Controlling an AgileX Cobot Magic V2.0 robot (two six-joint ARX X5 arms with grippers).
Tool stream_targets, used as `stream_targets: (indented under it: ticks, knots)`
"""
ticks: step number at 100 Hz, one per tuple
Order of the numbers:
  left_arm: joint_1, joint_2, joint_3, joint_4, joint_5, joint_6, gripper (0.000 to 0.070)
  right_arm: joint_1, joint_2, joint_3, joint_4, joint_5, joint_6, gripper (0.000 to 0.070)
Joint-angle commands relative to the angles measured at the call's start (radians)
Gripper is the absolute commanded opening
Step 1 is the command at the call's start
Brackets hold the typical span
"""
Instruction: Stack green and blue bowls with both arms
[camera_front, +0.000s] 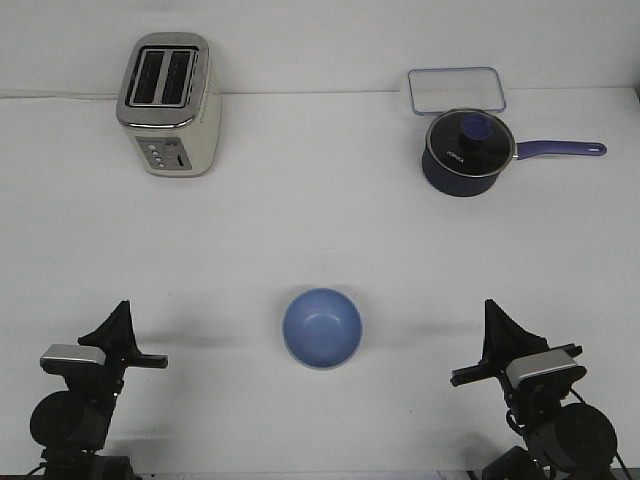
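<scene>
The periwinkle blue bowl (321, 328) sits upright on the white table (320, 230), near the front and midway between the arms. No pale green bowl shows on its own; a thin pale edge runs under the blue bowl's front rim, and I cannot tell what it is. My left gripper (122, 318) is moving above the table at the front left, its fingers together in one point, empty. My right gripper (495, 318) rests at the front right, fingers together and empty. Both are well apart from the bowl.
A cream two-slot toaster (168, 105) stands at the back left. A dark navy lidded saucepan (467, 152) with a long handle stands at the back right, with a clear rectangular container (455, 90) behind it.
</scene>
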Motion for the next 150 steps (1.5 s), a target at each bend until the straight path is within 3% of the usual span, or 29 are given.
stream_targets:
  ticks: [1,33,128,150]
  knots:
    - [0.016,-0.026,-0.032,0.051,0.011,-0.019,0.0014,0.006,0.005,0.000,0.014,0.003,0.013,0.0006]
    - [0.030,-0.127,-0.173,0.075,0.011,-0.019,0.0014,0.006,0.005,0.000,0.013,0.003,0.013,0.0006]
    - [0.030,-0.126,-0.172,0.062,0.006,-0.002,0.0014,0.006,0.005,0.000,0.013,0.005,0.011,0.0006]
    - [0.030,-0.126,-0.172,0.062,0.006,-0.002,0.0014,-0.115,-0.011,-0.038,0.022,0.001,-0.142,0.0006]
